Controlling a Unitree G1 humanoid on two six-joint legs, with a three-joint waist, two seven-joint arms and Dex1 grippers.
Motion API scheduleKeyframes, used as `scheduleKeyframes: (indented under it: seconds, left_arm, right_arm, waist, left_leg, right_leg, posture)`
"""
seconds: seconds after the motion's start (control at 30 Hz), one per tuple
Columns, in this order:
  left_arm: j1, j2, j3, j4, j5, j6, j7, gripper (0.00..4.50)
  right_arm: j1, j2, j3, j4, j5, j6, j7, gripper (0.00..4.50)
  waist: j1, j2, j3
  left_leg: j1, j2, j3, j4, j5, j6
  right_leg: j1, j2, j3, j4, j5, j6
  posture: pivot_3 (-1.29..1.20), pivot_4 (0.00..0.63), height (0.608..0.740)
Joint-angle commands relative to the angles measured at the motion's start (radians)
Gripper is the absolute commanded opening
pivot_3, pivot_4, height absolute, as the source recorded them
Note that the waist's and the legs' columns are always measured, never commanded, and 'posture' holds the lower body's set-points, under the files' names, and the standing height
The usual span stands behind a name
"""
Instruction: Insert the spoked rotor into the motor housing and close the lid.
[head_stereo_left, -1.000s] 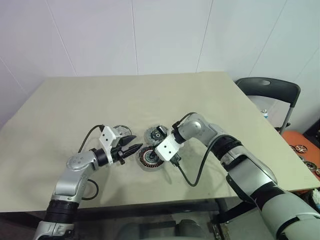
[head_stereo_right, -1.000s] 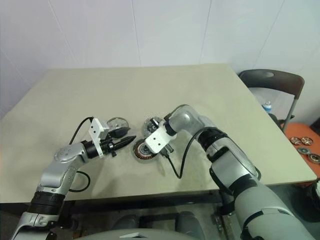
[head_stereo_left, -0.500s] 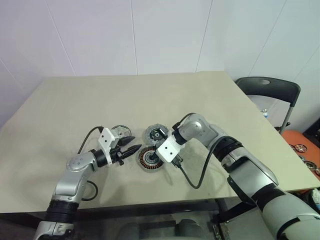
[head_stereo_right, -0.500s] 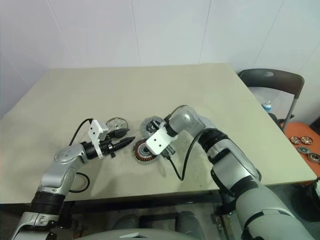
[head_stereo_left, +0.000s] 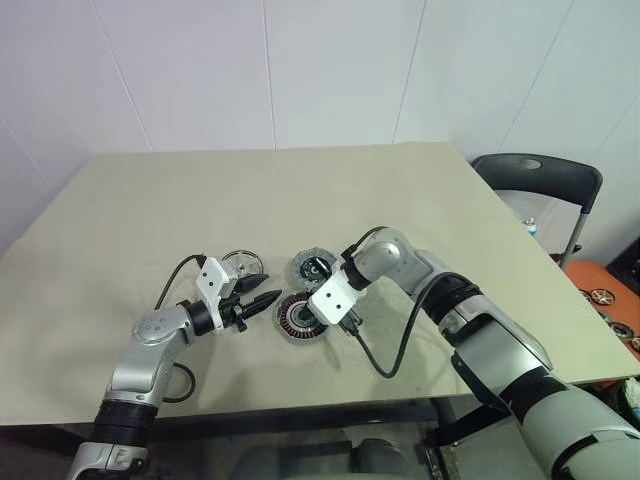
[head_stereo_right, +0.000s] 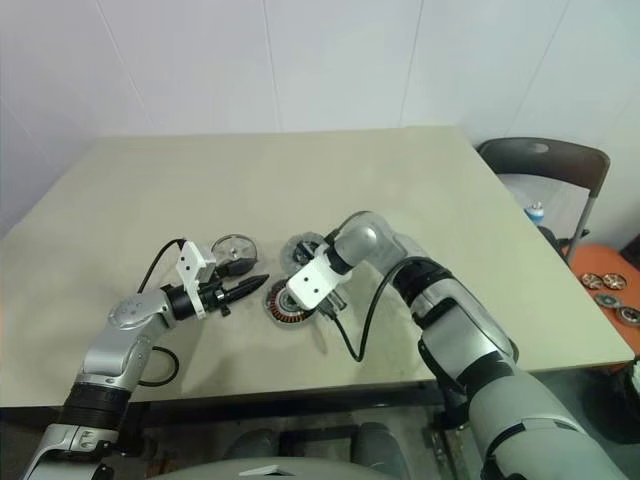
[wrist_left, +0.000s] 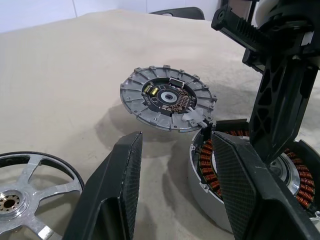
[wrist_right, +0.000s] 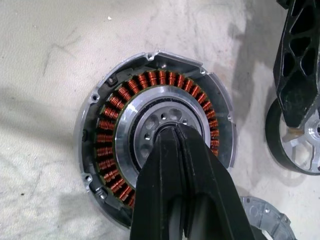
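Three parts sit mid-tabletop (head_stereo_left: 420, 190): housing (head_stereo_left: 300, 318), lid (head_stereo_left: 313, 268), rotor (head_stereo_left: 243, 267). Housing lies open side up, copper windings showing. Lid rests just beyond it, tilted, one edge propped on the housing rim in the left wrist view, circuit side up. Rotor lies flat to the left of both, apart from the housing, with a black ring around its rim.

My right tool (wrist_right: 172, 131) is pressed together, pinching nothing, tips pointing down into the housing centre; can't tell if they touch the hub. My left tool (head_stereo_left: 262, 299) is spread about half way, empty, hanging just above the tabletop between rotor and housing, pointing at the housing.
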Motion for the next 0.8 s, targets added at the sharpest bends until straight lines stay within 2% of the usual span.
scheduleKeyframes:
  seconds: [0.03,0.53,0.8]
  left_arm:
    - [-0.015,-0.002,0.008,-0.006,0.002,-0.024,-0.001,2.34]
    - [-0.01,-0.002,0.009,0.005,0.002,-0.036,-0.005,2.34]
    - [-0.015,-0.003,0.004,0.013,0.004,-0.039,-0.008,2.34]
  right_arm:
    - [-0.026,0.005,-0.023,0.008,-0.015,-0.013,-0.047,0.04]
    - [0.02,0.018,-0.008,0.008,-0.034,0.003,-0.08,0.04]
    - [-0.008,0.03,-0.049,0.011,0.004,0.002,-0.107,0.04]
  waist:
    - [0.0,0.0,0.0]
    - [-0.001,0.0,0.0]
    - [-0.001,0.0,0.0]
  left_leg:
    - [0.0,0.0,0.0,0.0,0.0,0.0]
    - [0.0,0.0,0.0,0.0,0.0,0.0]
    - [0.0,0.0,0.0,0.0,0.0,0.0]
  right_leg:
    - [0.0,0.0,0.0,0.0,0.0,-0.001]
    - [0.0,0.0,0.0,0.0,-0.001,-0.001]
    - [0.0,0.0,0.0,0.0,-0.001,-0.001]
  posture:
    - [0.0,0.0,0.74]
    - [0.0,0.0,0.74]
    - [0.0,0.0,0.74]
